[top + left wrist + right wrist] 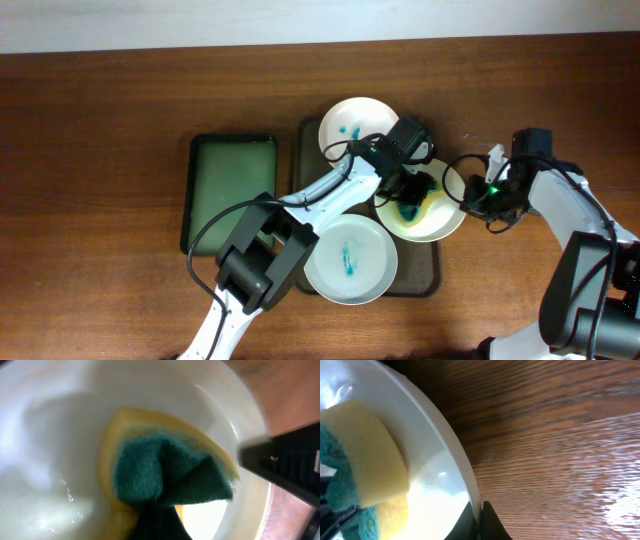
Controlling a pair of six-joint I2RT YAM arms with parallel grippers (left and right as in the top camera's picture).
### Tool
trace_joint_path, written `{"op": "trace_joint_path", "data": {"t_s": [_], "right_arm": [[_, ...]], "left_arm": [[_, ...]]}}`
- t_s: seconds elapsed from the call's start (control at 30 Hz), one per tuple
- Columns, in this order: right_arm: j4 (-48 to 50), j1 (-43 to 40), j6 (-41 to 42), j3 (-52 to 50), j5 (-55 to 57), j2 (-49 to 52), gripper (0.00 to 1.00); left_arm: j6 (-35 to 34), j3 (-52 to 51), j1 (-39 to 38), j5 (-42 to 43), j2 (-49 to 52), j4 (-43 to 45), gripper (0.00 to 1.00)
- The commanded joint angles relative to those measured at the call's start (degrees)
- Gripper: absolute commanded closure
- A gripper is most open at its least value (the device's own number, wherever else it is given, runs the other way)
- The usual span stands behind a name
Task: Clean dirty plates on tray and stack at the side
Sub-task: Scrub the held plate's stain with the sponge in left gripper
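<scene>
My left hand (407, 192) is closed on the yellow sponge with a green scouring face (170, 475). It pinches the sponge into a fold and presses the yellow side down into the well of the white round plate (447, 218). That plate sits at the right edge of the dark rectangular tray (425, 285), partly overhanging it above the brown wooden table (100, 120). My right hand (472, 198) reaches in from the side away from the tray and is nipped shut on the plate's outer rim. In the right wrist view the rim runs between its two dark fingertips. So the plate lies directly beneath the left hand and just tray-ward of the right hand. The sponge seems to lie roughly along the line between the two hands, though I cannot be sure. The well around the sponge looks white, so I judge this plate nearly clean. A green-smeared white plate at the tray's far end (352, 128) and another smeared white plate at its near end (350, 262) remain. The right hand, already on the rim, is better placed to carry this plate off the tray's right side, once the left lifts the sponge clear.
</scene>
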Motion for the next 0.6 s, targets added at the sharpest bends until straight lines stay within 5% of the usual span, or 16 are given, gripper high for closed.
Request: {"op": "trace_joint_path", "data": {"t_s": [0.0,0.17,0.23,0.33,0.57], "right_arm": [[0.0,0.2,0.4,-0.4,-1.4,-0.6,0.96],[0.0,0.2,0.4,-0.4,-1.4,-0.6,0.96],[0.0,0.2,0.3,-0.4,-1.4,-0.6,0.96],[0.0,0.2,0.3,-0.4,-1.4,-0.6,0.96],[0.0,0.2,0.3,-0.4,-1.4,-0.6,0.96]], "left_arm": [[1.0,2.3,2.0,-22.1,2.5,-7.3,1.00],[2.3,4.8,0.6,-24.9,2.7,-8.4,1.00],[2.3,4.8,-0.8,-16.6,3.0,-7.2,1.00],[2.2,4.8,-3.6,6.6,3.9,-2.2,1.00],[0.8,4.8,-4.7,17.3,4.5,1.6,1.00]]}}
